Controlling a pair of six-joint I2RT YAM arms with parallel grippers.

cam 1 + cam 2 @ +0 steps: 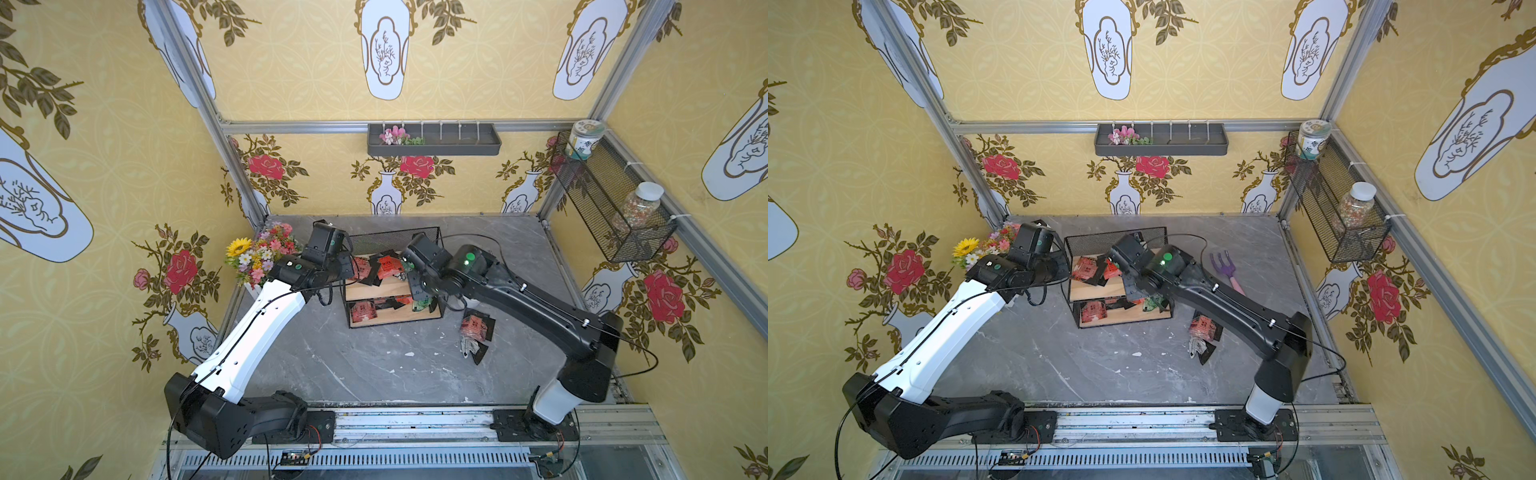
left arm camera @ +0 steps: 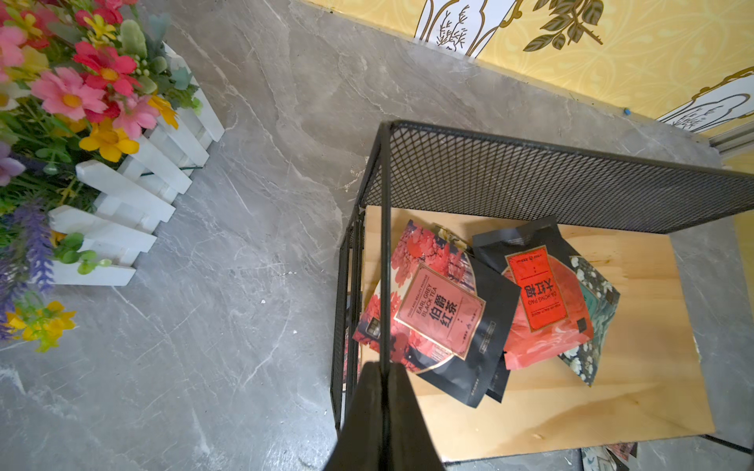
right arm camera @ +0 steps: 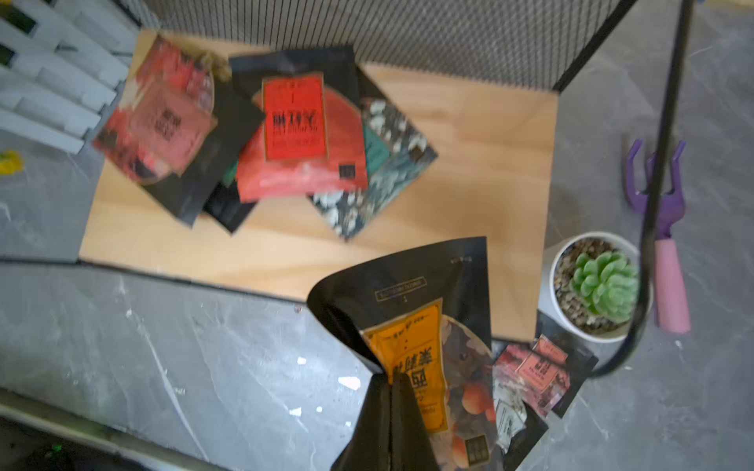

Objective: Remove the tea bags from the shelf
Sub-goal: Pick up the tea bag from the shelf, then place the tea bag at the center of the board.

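Right hand pinches orange tea bag by its edge, foil looks light, floppy, slick; left hand clamped shut on shelf frame rod

1 shelf with 2 wooden boards is standing here. At least 4 tea bags are lying on its upper board, and more are overlapping below. 1 orange sachet is hanging aloft, and at least 2 loose sachets are lying on the tabletop. 2 jars are sitting in 1 mesh basket. 1 garden fork, 1 potted succulent, 1 flower planter and 1 tray are sitting around.
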